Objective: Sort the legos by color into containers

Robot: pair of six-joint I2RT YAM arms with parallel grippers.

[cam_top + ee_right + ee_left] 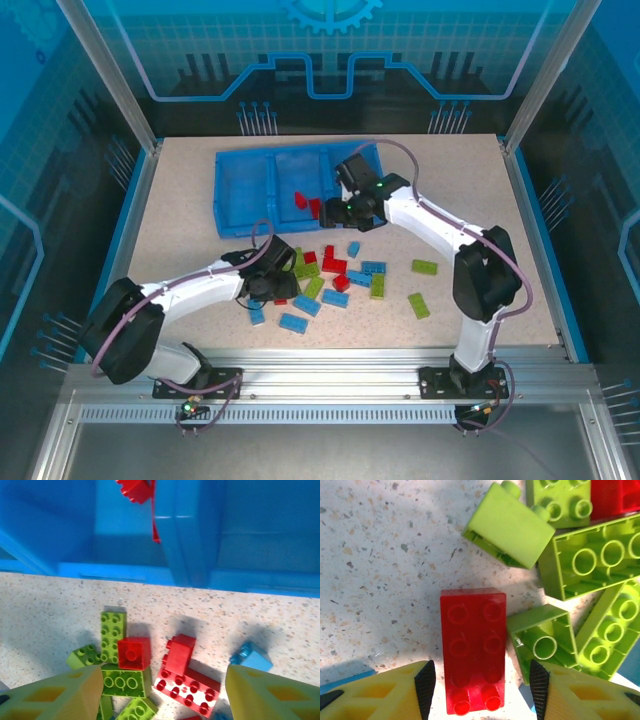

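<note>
My left gripper (482, 687) straddles a red two-by-four lego (473, 640) that lies flat on the table. The black pads (425, 687) stand a little off its long sides, so the gripper is open. Lime green legos (592, 560) crowd in on the right. In the top view this gripper (275, 283) is low over the left end of the pile. My right gripper (162, 690) hangs open and empty above the table, just in front of the blue tray of containers (125, 572). Two red legos (300, 200) lie in the tray's middle part, beside the right gripper (335, 212).
Below the right gripper lie a red square brick (134, 653), a red plate with a brick on it (187, 682), green bricks (113, 635) and a light blue one (252, 656). More loose bricks (424, 267) are scattered toward the right and front (294, 322).
</note>
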